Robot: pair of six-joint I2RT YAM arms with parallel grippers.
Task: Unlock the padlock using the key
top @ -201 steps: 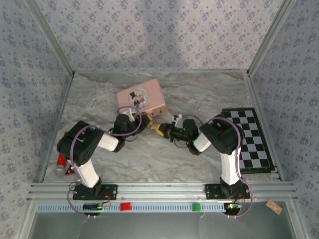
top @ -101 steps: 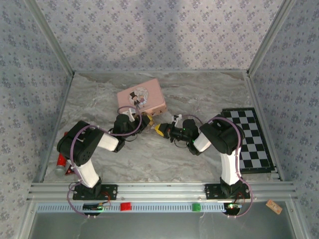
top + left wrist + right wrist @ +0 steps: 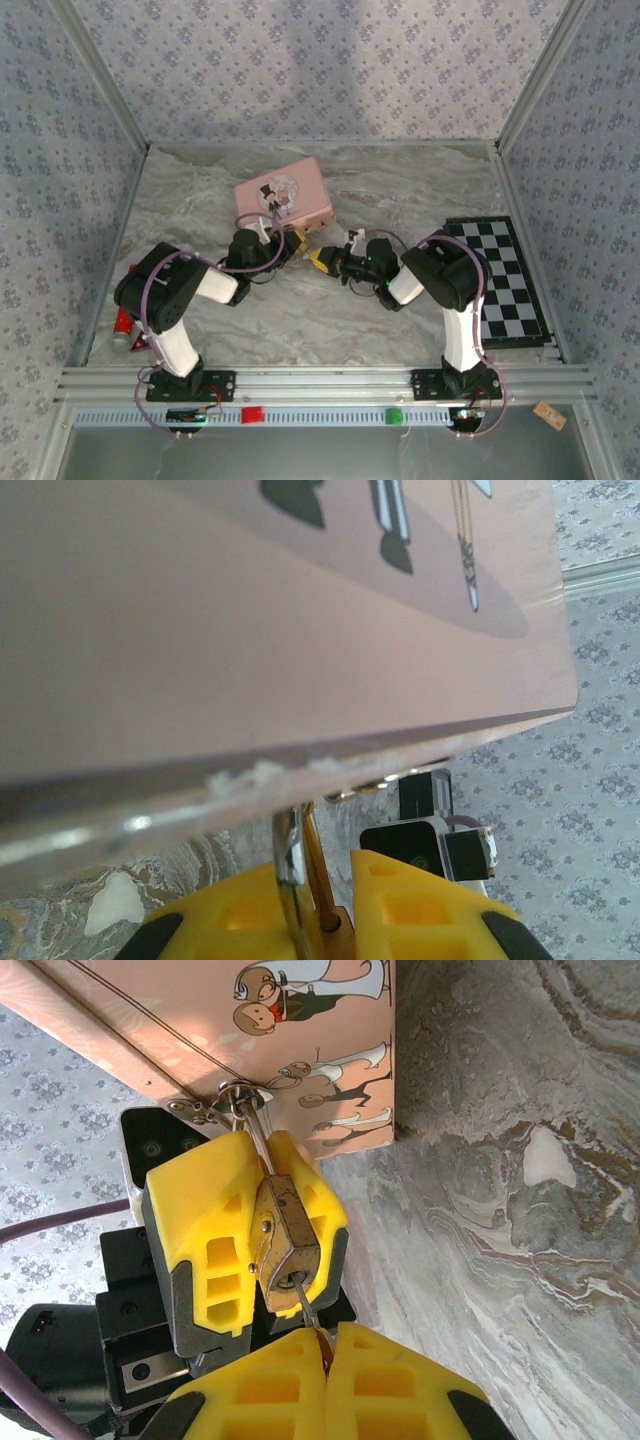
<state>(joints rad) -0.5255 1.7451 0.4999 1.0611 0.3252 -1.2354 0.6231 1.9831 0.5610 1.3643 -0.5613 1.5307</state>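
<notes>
The brass padlock hangs by its thin shackle from the latch of the pink tin. My left gripper is shut on the padlock body, and its yellow fingers show on both sides of it in the right wrist view. The slim key runs from the keyhole in the padlock's bottom face down into my right gripper, which is shut on the key's head. In the top view the left gripper and right gripper meet at the tin's near right corner.
A black-and-white chequered board lies at the right of the marble table. A small red object lies at the left wall beside the left arm. The tin's side wall stands close above the left fingers.
</notes>
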